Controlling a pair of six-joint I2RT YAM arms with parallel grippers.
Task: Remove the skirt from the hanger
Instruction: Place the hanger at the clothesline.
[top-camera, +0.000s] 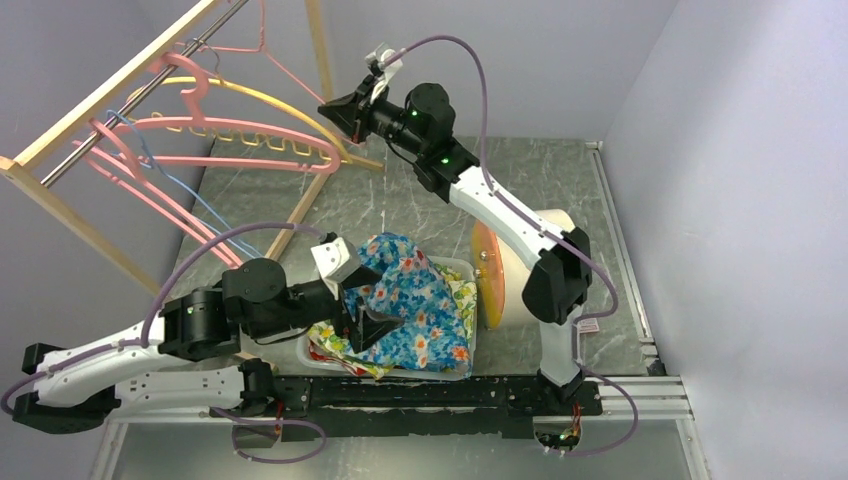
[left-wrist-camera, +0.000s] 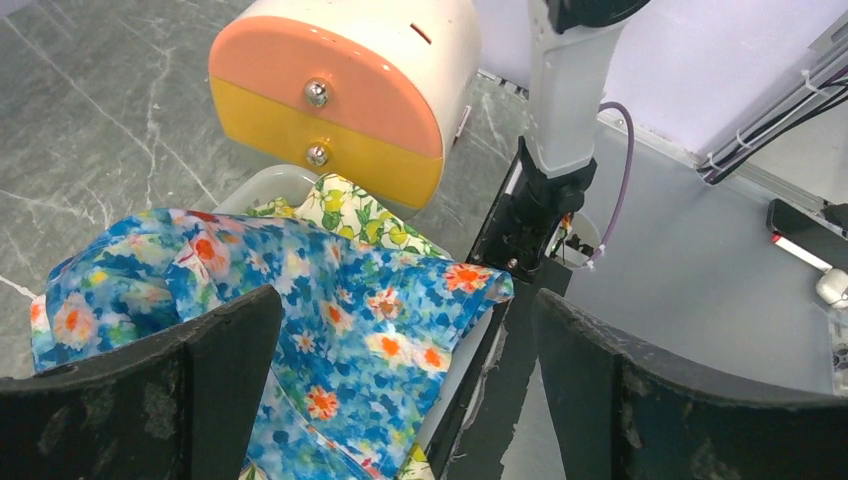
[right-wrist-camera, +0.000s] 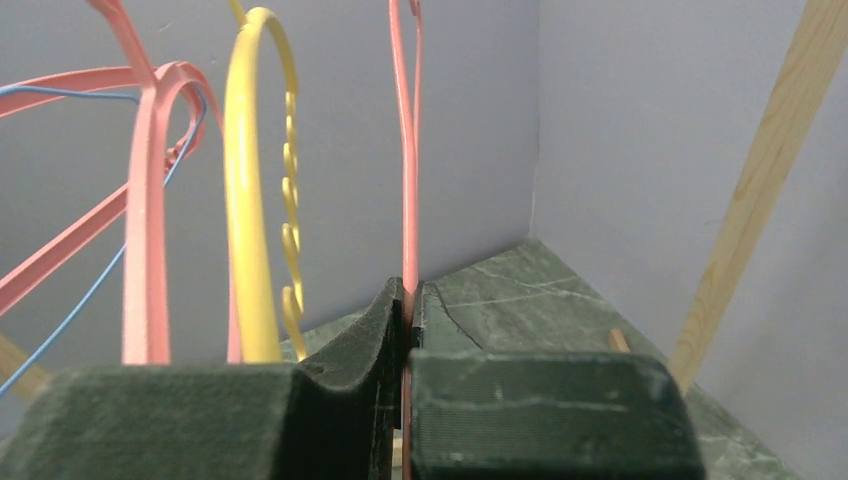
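My right fingers (right-wrist-camera: 380, 330) are clamped on the thin pink wire hanger (right-wrist-camera: 408, 150); a careless tug could knock the neighbouring yellow plastic hanger (right-wrist-camera: 245, 200) loose. My left fingers (left-wrist-camera: 220, 380) stand wide apart over the blue floral skirt (left-wrist-camera: 340, 300), which is heaped in the white plastic bin (left-wrist-camera: 265, 185) on a yellow-green floral cloth (left-wrist-camera: 350, 210). One corner seems to overhang the rim and might slide out.

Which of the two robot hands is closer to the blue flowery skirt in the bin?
Left. The left gripper stands open directly over the skirt in the white bin; the right gripper is up at the rack, shut on a thin pink hanger, well away.
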